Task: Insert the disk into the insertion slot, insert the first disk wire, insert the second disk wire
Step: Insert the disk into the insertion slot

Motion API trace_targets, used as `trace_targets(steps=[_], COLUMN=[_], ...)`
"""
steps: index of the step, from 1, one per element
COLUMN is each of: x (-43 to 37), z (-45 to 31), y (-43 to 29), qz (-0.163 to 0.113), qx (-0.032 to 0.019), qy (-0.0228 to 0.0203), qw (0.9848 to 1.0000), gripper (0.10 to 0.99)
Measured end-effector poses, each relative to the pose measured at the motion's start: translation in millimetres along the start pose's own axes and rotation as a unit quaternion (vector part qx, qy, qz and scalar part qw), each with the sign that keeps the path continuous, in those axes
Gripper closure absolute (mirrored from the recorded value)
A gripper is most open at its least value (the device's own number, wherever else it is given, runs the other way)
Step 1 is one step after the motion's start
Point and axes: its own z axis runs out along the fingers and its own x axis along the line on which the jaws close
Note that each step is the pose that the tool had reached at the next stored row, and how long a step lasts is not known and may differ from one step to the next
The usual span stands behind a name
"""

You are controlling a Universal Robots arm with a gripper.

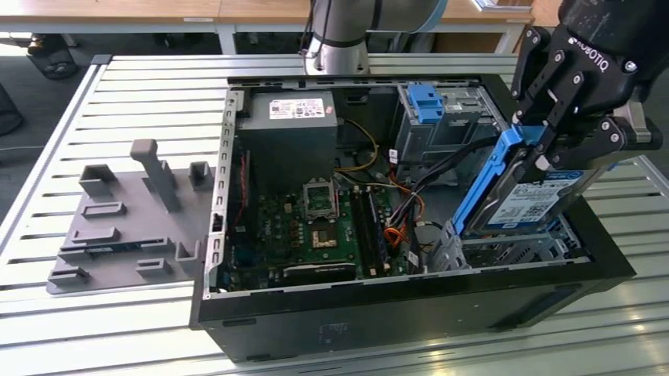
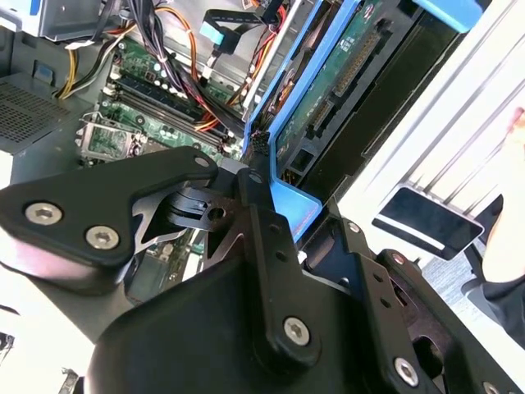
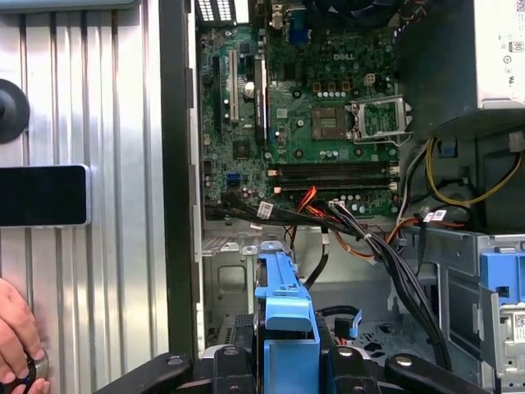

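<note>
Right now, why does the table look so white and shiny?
In the second wrist view strong light washes the slatted table nearly white; in the exterior view it gleams in stripes; in the first wrist view the motherboard is evenly lit.

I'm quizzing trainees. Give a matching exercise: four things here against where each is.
1. silver-grey hard disk in a blue plastic carrier
2. green motherboard
3. grey plastic fixture plate
4. light grey perforated metal drive cage

A. on the slatted metal table
B. inside the black computer case, under the disk
C. tilted, gripped in the black gripper's jaws
D. flat on the case's floor

Pairs: 1-C, 2-D, 3-A, 4-B.
</note>
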Motion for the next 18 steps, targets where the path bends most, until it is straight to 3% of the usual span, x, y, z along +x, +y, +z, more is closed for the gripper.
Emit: trace_targets(steps=[18], x=[0.2], z=[14.6], y=[-0.2], qz=[0.000], qx=[0.0000], qy=[0.0000], qw=[1.0000], gripper=[0.722])
